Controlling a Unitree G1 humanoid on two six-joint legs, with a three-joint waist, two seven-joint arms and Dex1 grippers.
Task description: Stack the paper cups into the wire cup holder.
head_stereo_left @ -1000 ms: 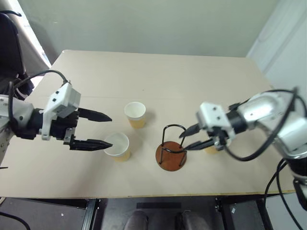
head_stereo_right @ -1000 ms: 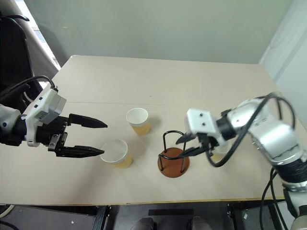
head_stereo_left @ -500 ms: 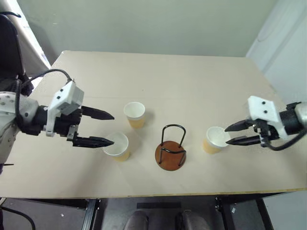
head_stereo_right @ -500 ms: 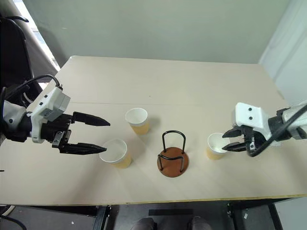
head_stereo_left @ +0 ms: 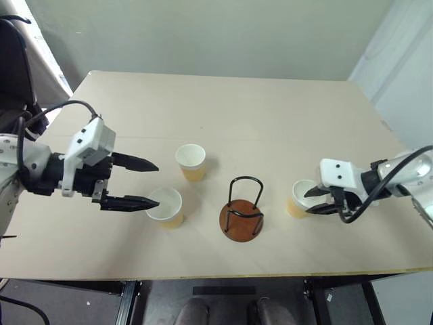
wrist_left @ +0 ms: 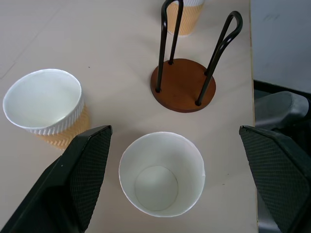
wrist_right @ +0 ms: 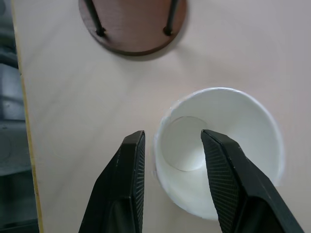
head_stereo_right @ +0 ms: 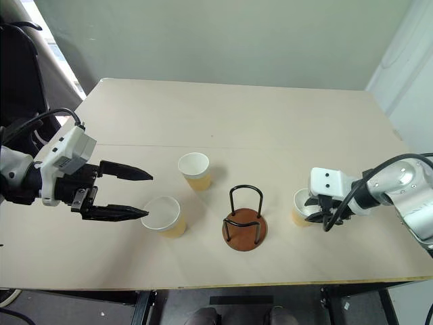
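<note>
Paper cup (wrist_right: 218, 150) rim apparently between right fingers (wrist_right: 221, 179).

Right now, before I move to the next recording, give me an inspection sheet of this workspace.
Surface: beige table, bare apart from the job's things.
Job's things: three paper cups, all upright on the table: far cup, near-left cup, right cup. Wire cup holder upright between them, no cup in it.
Clutter: nothing seen.
Claws: left claw open, beside the near-left cup, not touching it. Right claw open astride the right cup's rim, one finger inside, one outside; no squeeze visible.
Cables: black cables loop along both arms, off the table.
Surroundings: pale wall behind; dark object at the left edge.
</note>
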